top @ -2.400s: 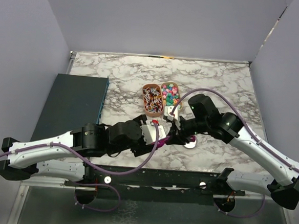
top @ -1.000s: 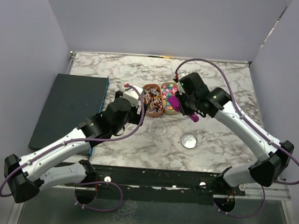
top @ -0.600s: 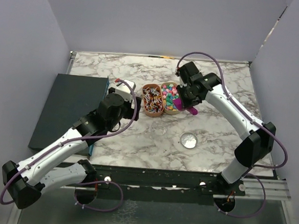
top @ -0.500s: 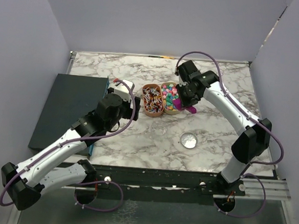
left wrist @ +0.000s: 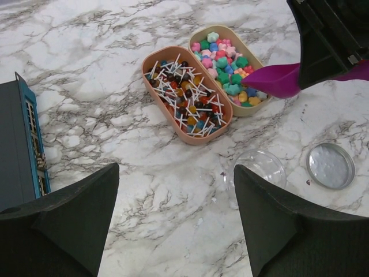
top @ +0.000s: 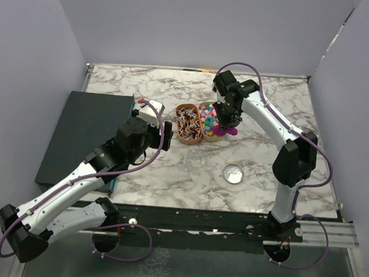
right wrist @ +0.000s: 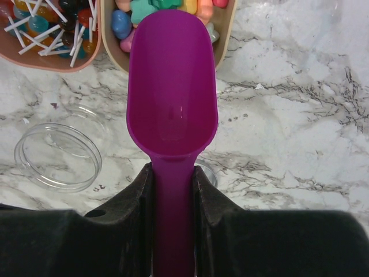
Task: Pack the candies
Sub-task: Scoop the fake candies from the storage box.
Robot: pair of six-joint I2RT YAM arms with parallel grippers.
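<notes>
The candies [top: 209, 115] [left wrist: 226, 66] [right wrist: 164, 10], small sweets in mixed bright colours, fill a tan oval tray [left wrist: 254, 108]. My right gripper [top: 226, 123] [right wrist: 173, 173] is shut on the handle of an empty purple scoop [right wrist: 173, 86] [left wrist: 275, 80] [top: 219, 133]. The scoop's tip hangs over the near end of that tray. A clear open jar [top: 195, 160] [left wrist: 257, 167] [right wrist: 57, 156] stands in front of the trays. My left gripper [top: 164, 137] [left wrist: 176, 173] hovers open above bare marble left of the jar, holding nothing.
A second tan tray [top: 189, 123] [left wrist: 187, 95] of lollipops lies touching the candy tray on its left. A round metal lid [top: 233, 173] [left wrist: 330, 165] lies right of the jar. A dark blue box [top: 87, 128] [left wrist: 23, 150] takes up the table's left side.
My right arm has swung back, carrying the scoop to the near end of the candy tray. The left arm has moved back and left and stays open.
</notes>
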